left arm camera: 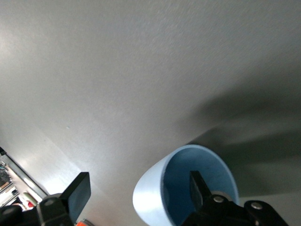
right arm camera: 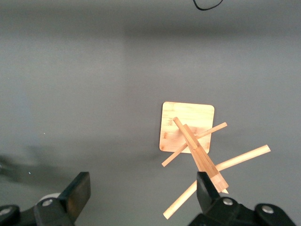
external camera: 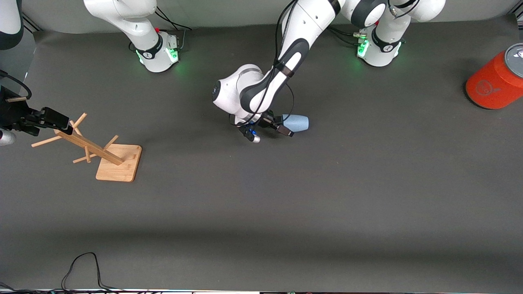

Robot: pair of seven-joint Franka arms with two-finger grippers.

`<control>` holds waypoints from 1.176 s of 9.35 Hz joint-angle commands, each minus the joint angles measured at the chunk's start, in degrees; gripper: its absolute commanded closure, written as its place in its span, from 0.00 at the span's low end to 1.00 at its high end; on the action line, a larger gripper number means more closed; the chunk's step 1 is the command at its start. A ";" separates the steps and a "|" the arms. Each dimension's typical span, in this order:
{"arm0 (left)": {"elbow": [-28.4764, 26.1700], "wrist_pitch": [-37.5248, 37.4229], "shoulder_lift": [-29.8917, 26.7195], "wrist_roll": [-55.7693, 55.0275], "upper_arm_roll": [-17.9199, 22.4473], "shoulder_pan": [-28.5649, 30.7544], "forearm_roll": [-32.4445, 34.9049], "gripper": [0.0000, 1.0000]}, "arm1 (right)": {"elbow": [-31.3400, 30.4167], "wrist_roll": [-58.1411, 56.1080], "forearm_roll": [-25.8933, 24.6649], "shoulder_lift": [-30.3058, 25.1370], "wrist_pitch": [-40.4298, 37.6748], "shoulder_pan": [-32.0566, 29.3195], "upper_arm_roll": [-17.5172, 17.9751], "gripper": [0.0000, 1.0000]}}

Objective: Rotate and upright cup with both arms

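Observation:
The pale blue cup (external camera: pixel 298 122) lies on its side in the middle of the dark table, its mouth turned toward the right arm's end. My left gripper (external camera: pixel 277 125) is down at that mouth and open. In the left wrist view one finger (left arm camera: pixel 197 184) reaches inside the cup (left arm camera: pixel 150 200), while the other finger (left arm camera: pixel 79 190) stands well clear outside its wall, so the left gripper (left arm camera: pixel 139 188) straddles the rim. My right gripper (external camera: pixel 45 116) waits open over the top of the wooden peg rack, with nothing held between the jaws of the right gripper (right arm camera: pixel 142 188).
A tilted-looking wooden peg rack (external camera: pixel 118 161) on a square base (right arm camera: pixel 187 126) stands toward the right arm's end. A large orange can (external camera: pixel 496 81) stands at the left arm's end. A black cable (external camera: pixel 81 265) loops at the table's near edge.

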 commanded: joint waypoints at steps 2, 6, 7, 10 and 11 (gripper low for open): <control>0.82 -2.46 -0.35 2.47 0.00 0.88 -0.05 0.14 | -0.35 -1.34 -0.55 -0.27 0.18 0.22 -0.14 0.00; 0.99 -2.46 -0.44 3.17 0.00 0.70 0.56 1.00 | -0.43 -1.42 -0.46 -0.18 0.27 0.31 0.21 0.00; 1.08 -2.73 -0.70 2.91 0.00 0.70 0.56 1.00 | -0.43 -1.42 -0.46 -0.18 0.27 0.22 0.13 0.00; 1.87 -8.95 -3.77 4.65 0.27 1.49 0.65 1.00 | -0.61 -1.42 -0.46 -0.01 0.44 0.22 0.13 0.00; 1.96 -11.49 -6.30 5.97 0.96 2.01 0.39 1.00 | -0.61 -1.42 -0.46 0.08 0.62 0.22 0.13 0.00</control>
